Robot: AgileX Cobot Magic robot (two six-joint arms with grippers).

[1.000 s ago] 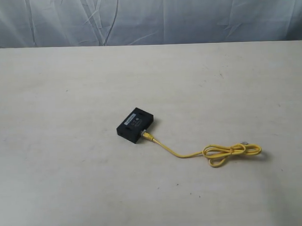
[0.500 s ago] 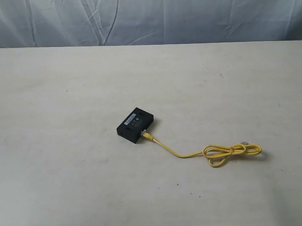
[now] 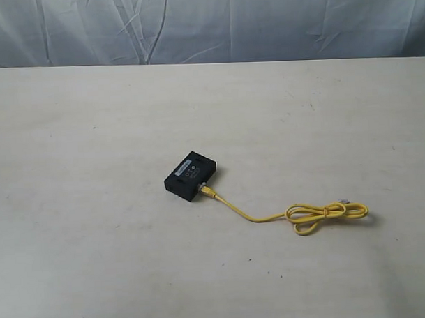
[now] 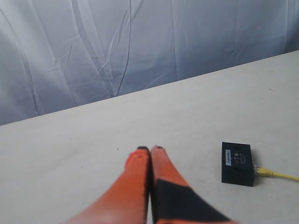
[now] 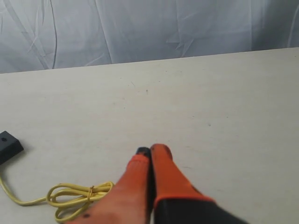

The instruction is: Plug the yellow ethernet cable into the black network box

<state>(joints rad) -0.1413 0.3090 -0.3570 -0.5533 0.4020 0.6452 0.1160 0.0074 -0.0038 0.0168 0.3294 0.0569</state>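
Observation:
The black network box (image 3: 190,176) lies flat near the table's middle, a white label strip on its top. The yellow ethernet cable (image 3: 270,216) runs from the box's near-right side to a knotted loop (image 3: 326,215) further right; its near plug (image 3: 208,192) sits against the box's side, its far plug beside the loop. Neither gripper shows in the exterior view. My left gripper (image 4: 150,149) is shut and empty, apart from the box (image 4: 237,163) and the cable (image 4: 275,174). The right gripper (image 5: 151,150) is also shut and empty, beside the cable loop (image 5: 74,198); the box (image 5: 8,144) shows at that view's edge.
The pale table (image 3: 97,261) ends at its far edge against a wrinkled grey-blue cloth backdrop (image 3: 208,26). Nothing else stands on the table.

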